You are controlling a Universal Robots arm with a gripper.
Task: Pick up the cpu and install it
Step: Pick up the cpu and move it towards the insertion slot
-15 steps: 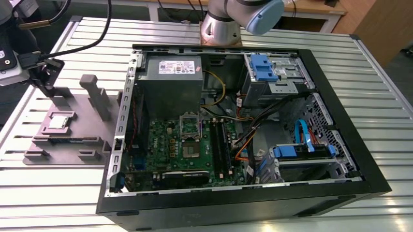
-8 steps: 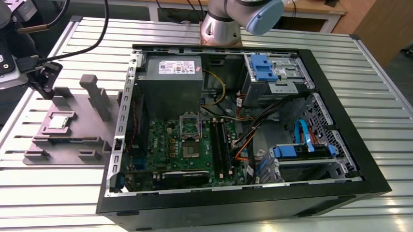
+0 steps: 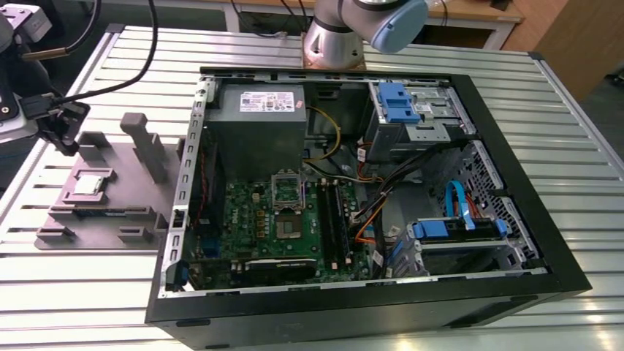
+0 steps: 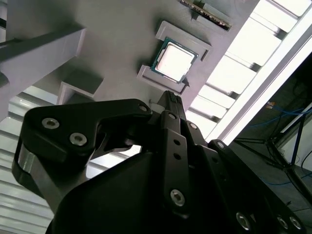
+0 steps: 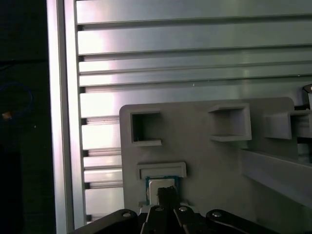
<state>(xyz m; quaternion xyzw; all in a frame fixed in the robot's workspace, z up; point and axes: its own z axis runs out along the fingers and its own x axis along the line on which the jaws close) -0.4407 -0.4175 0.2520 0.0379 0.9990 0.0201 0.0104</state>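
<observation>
Pincer (image 4: 170,96) is closed together, empty, near the small flat shiny-silver square cpu (image 4: 173,62). Probably light, stiff, delicate, so grab its side edges.

Setup's on a ribbed aluminium table (image 3: 546,131) with bright glare on the slats, wooden furniture (image 3: 575,44) behind it, and a dark floor (image 4: 295,83) with loose blue cables (image 4: 287,119) past the edge.

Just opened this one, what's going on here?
The arm's hand hangs close above the cpu, which lies in its nest on the tray, not yet picked up. The tray sits on the exterior view's left of the open computer case.
</observation>
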